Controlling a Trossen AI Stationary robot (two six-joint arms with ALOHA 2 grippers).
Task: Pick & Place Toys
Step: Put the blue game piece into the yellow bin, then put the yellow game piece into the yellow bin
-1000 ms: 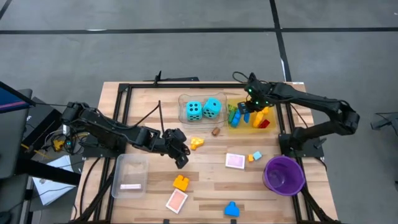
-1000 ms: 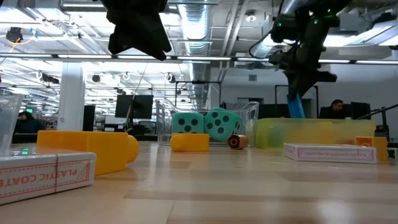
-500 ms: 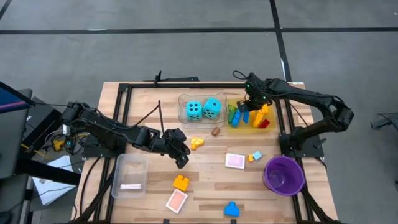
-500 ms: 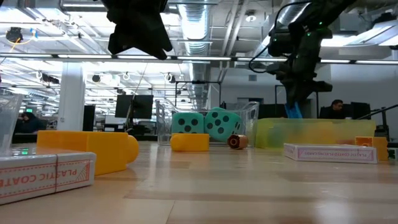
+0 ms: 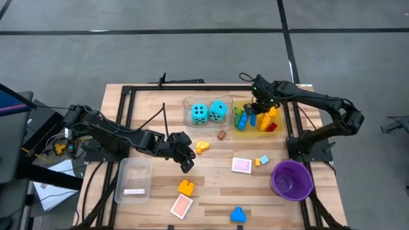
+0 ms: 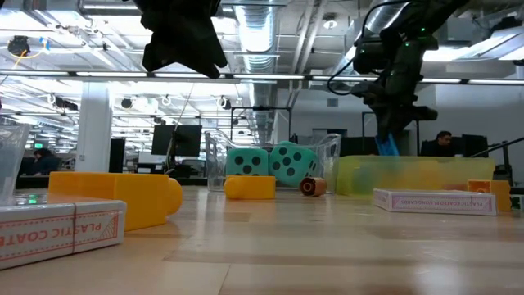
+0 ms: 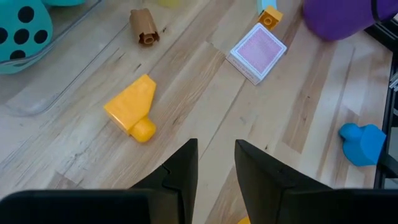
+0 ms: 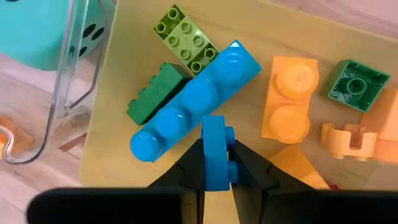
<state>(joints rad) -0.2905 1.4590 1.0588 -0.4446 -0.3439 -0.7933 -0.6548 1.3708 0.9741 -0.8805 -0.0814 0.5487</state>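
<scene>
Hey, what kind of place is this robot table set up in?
Probably an open lab or office workshop. The low view shows exposed ceiling ducts and strip lights, computer monitors and a person seated at a desk behind the wooden table.

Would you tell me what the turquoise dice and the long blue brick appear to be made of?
Turquoise dice: probably soft foam, with a matte surface and rounded corners. Long blue brick: likely hard moulded plastic, smooth and slightly glossy, with crisp round studs.
</scene>
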